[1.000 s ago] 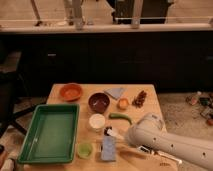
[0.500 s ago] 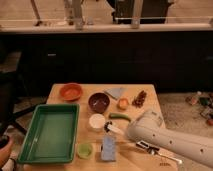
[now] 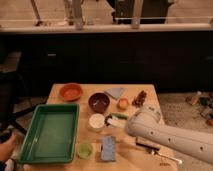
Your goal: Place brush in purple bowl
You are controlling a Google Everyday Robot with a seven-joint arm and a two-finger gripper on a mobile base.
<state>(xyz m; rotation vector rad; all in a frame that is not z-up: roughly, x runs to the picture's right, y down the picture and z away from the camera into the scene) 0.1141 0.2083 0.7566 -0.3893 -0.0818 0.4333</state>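
Note:
The purple bowl (image 3: 98,102) stands at the table's middle, dark inside and empty. A slim item with a dark end and a thin pale shaft lies on the table's front right, partly hidden under my white arm (image 3: 165,136). My gripper (image 3: 114,121) is at the arm's left end, low over the table. It is beside the white cup (image 3: 97,121), just in front and right of the purple bowl. It holds the brush. The arm hides only a small part of the slim item.
A green tray (image 3: 50,132) fills the left side. An orange bowl (image 3: 71,91) stands at the back left. A blue sponge (image 3: 108,148) and a small green cup (image 3: 84,150) are in front. An orange fruit (image 3: 122,103), a brown block (image 3: 139,97), a grey cloth (image 3: 116,92) and a green vegetable (image 3: 120,116) lie right of the bowl.
My arm has shifted slightly left and back toward the table's middle. The brush has moved with it, and the bowl has not moved.

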